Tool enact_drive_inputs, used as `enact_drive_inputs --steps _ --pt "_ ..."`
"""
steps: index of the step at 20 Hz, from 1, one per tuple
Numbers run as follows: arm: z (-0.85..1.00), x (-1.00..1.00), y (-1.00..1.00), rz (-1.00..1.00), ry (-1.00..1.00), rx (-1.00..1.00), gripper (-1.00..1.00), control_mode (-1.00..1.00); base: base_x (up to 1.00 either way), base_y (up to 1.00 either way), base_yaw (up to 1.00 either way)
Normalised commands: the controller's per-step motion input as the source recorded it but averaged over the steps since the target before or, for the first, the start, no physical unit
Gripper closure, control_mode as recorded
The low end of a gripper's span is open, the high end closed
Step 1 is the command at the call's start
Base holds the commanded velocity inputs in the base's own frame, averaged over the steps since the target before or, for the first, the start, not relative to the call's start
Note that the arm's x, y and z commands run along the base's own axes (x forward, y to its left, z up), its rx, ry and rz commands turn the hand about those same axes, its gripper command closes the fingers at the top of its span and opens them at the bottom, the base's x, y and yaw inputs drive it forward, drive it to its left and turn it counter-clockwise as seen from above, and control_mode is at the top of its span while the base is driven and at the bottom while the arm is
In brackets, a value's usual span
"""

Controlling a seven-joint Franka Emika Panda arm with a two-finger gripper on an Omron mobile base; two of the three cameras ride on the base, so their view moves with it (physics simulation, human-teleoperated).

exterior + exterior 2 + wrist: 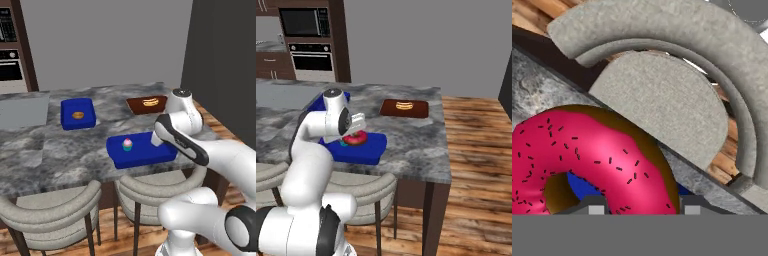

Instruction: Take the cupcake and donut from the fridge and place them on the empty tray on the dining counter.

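I have the arm bent forward and down over the table (416, 137), its pincer (639, 205) clenched on the donut (356, 138) just above the tray (150, 155). The cupcake (127, 144) stands in that tray, close beside the pincer.

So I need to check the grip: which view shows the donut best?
The hand view: the donut is close up, pink icing and sprinkles clear, between the gripper tips. The right base view shows it small, over the tray. In the left base view the arm hides it.
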Motion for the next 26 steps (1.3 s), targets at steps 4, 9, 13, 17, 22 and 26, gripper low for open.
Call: enact_drive_inputs --steps 4,9,13,17,22,26 --pt "-0.17 0.72 -0.17 0.04 0.00 0.00 1.00 -1.00 0.00 0.00 0.00" --pt "-0.30 0.47 0.00 0.01 0.00 0.00 1.00 -1.00 0.00 0.00 0.00" --pt "-0.35 0.37 0.03 0.00 0.00 0.00 1.00 -1.00 0.00 0.00 0.00" --pt "-0.33 0.35 0.08 0.00 0.00 0.00 1.00 -1.00 0.00 0.00 0.00" --pt "-0.29 0.31 0.05 0.00 0.01 0.00 1.00 -1.00 0.00 0.00 0.00" --pt "-0.21 0.13 0.00 0.00 0.00 0.00 1.00 -1.00 0.00 0.00 0.00"
